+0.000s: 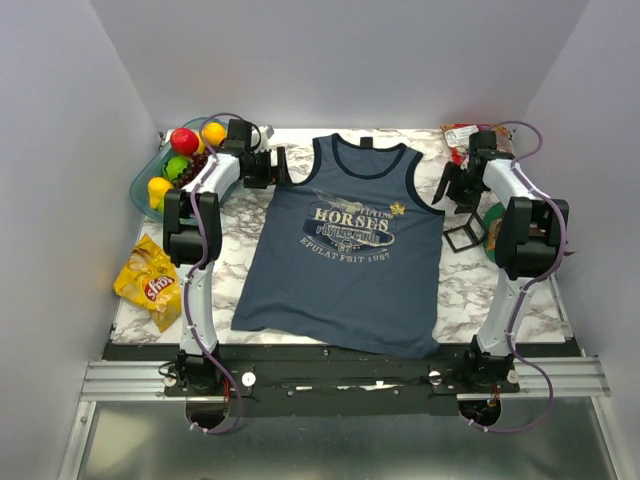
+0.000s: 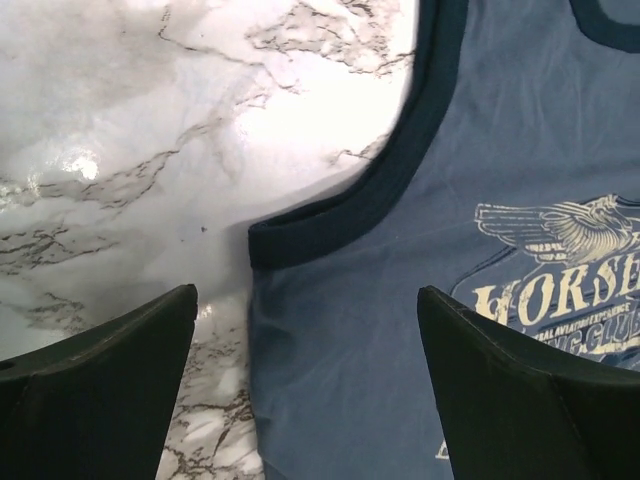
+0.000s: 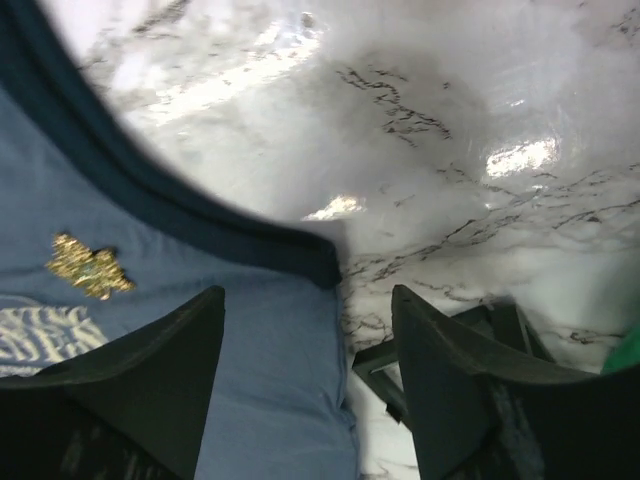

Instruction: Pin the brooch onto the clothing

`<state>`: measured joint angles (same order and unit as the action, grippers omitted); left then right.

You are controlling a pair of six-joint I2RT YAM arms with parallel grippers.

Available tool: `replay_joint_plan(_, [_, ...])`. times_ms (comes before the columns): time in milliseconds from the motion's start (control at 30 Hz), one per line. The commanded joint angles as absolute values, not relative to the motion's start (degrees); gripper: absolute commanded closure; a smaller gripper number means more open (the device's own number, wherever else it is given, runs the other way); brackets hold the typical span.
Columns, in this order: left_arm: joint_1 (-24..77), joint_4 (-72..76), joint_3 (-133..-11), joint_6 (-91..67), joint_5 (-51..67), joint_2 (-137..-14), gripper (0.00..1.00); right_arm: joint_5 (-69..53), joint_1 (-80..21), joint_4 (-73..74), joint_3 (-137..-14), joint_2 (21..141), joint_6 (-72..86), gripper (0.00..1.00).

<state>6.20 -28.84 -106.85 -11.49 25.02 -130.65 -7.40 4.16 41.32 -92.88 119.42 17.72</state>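
The clothing (image 1: 345,250), a slate-blue tank top with a pale "HORSES" print, lies flat in the middle of the marble table. The brooch (image 1: 398,209), a tiny gold star shape, rests on the chest just right of the print. In the right wrist view the brooch (image 3: 88,267) lies on the clothing (image 3: 270,400) below the armhole trim. My left gripper (image 1: 275,167) (image 2: 306,295) hovers open over the clothing (image 2: 520,120) at its left armhole, holding nothing. My right gripper (image 1: 447,185) (image 3: 308,292) is open over the right side seam, and it too holds nothing.
A small black-framed square box (image 1: 462,232) (image 3: 380,365) stands right of the clothing, beside a round green dish (image 1: 492,222). A bowl (image 1: 137,185) of fruit is at the back left, a yellow chip bag (image 1: 152,282) at the left, a red packet (image 1: 460,133) at the back right.
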Motion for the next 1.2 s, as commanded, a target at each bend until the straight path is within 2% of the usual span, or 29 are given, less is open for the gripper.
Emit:
replay_joint_plan(0, [8.1, -27.8, -104.9, -11.0, 24.4, -124.8, 0.01, -10.0, 3.3, 38.9, -92.1, 113.2, 16.1, 0.23])
replay_joint_plan(233, [11.8, -24.4, -99.3, -9.5, 24.0, -117.0, 0.01, -14.9, 1.7, 34.7, -88.0, 106.1, 15.4, 0.23])
replay_joint_plan(400, [12.4, -17.4, -88.3, -10.6, 22.7, -103.1, 0.01, -14.9, 1.6, 31.2, -83.1, 95.6, 17.3, 0.23])
replay_joint_plan(633, [6.3, -9.8, -72.2, -15.8, 19.4, -87.0, 0.01, -2.6, 1.6, 23.4, -69.5, 76.2, 18.7, 0.22])
replay_joint_plan(767, [4.7, -8.0, -65.9, -15.8, 18.6, -76.4, 0.01, -3.1, 1.6, 17.5, -58.0, 66.0, 17.6, 0.22])
replay_joint_plan(900, [5.1, -0.3, -54.6, -18.7, 14.9, -65.6, 0.01, -3.5, 1.6, 12.0, -49.9, 57.6, 15.3, 0.21])
replay_joint_plan(1000, [5.4, 3.2, -50.1, -19.4, 11.4, -59.7, 0.01, -3.9, 1.6, 9.7, -46.9, 53.6, 14.6, 0.21])
replay_joint_plan(1167, [6.2, 2.8, -49.8, -19.3, 10.3, -56.2, 0.01, -5.4, 1.6, 9.1, -44.0, 51.2, 14.3, 0.21])
